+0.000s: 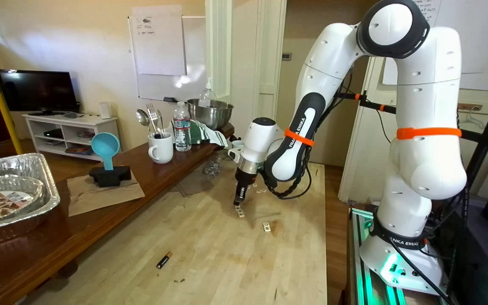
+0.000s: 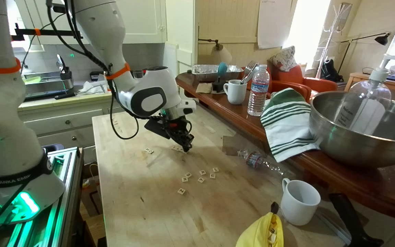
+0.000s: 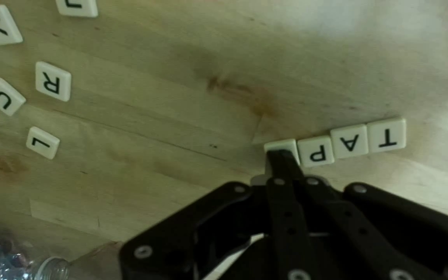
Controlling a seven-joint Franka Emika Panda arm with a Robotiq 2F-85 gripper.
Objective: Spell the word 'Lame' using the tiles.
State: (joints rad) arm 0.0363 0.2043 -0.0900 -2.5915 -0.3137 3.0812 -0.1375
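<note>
The gripper (image 3: 281, 158) is closed and set over one end of a row of four tiles (image 3: 349, 140), roughly midway between the edge of the surface (image 1: 218, 271) by the base (image 1: 400, 267) and the edge by the counter (image 1: 57, 237). T, A and P can be read there; the fourth is partly hidden by the gripper, and whether it is touched cannot be told. A pair (image 2: 149, 150) is placed nearer the base edge. Seven loose tiles (image 2: 201, 180) are scattered apart from both; a battery (image 1: 164, 259) is seen towards the counter edge.
</note>
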